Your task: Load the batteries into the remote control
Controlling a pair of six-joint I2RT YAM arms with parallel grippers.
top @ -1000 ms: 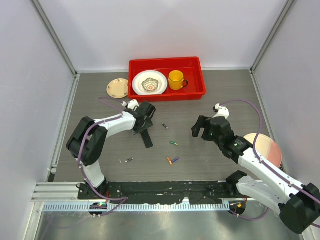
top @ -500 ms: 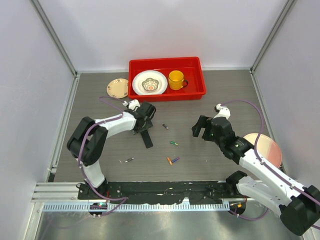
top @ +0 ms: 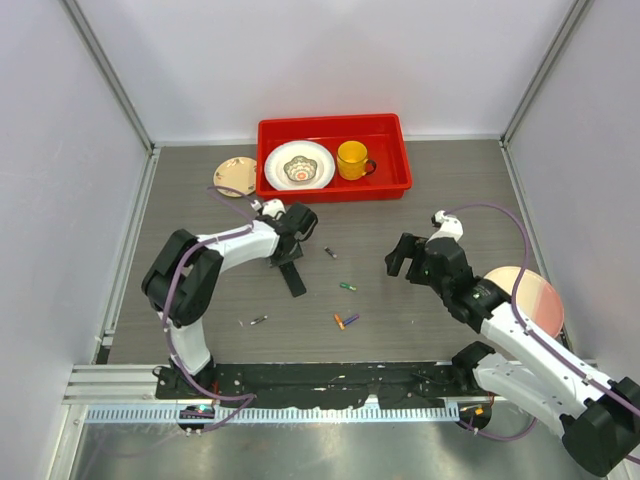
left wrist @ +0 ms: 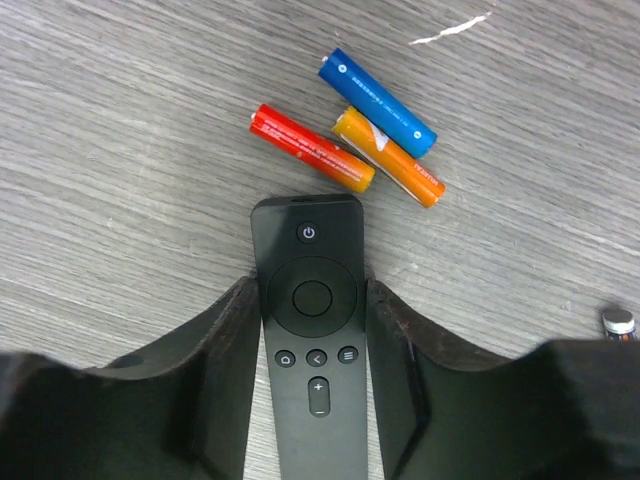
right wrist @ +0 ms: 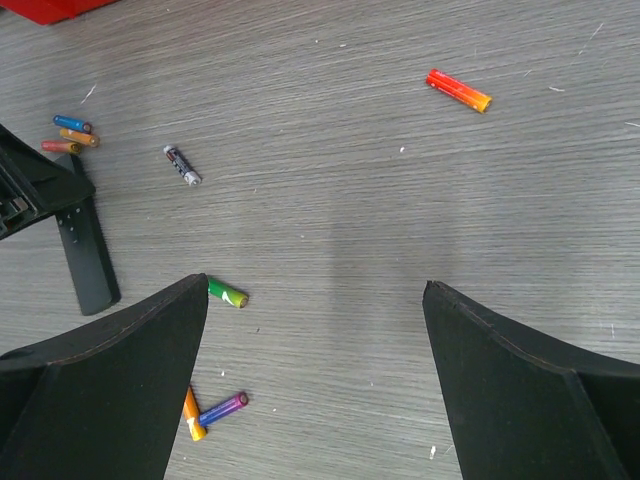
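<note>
Remote control point(left wrist: 312, 340): light, stiff, slick plastic; clamped across long edges by L gripper point(left wrist: 312, 286). R gripper point(right wrist: 315, 283) apart, empty.

**Colours on a grey wood-grain table**

The table point(top: 420, 210) is grey with fine wood-grain streaks. The remote control point(left wrist: 312, 340) is matt black with pale button symbols. Just beyond its top end lie a blue battery point(left wrist: 377, 102), a red-to-orange battery point(left wrist: 311, 148) and an orange battery point(left wrist: 389, 156).

Nearer the table's middle lie a green battery point(right wrist: 227, 293), a purple-to-blue battery point(right wrist: 222, 408) and a grey-and-black battery point(right wrist: 182, 165).

At the far edge, a red tray point(top: 400, 150) holds a yellow mug point(top: 351, 159) and a white plate point(top: 299, 165) with a patterned centre. A beige plate point(top: 236, 176) lies beside the tray, and a pink plate point(top: 530, 297) lies near the right edge.
</note>
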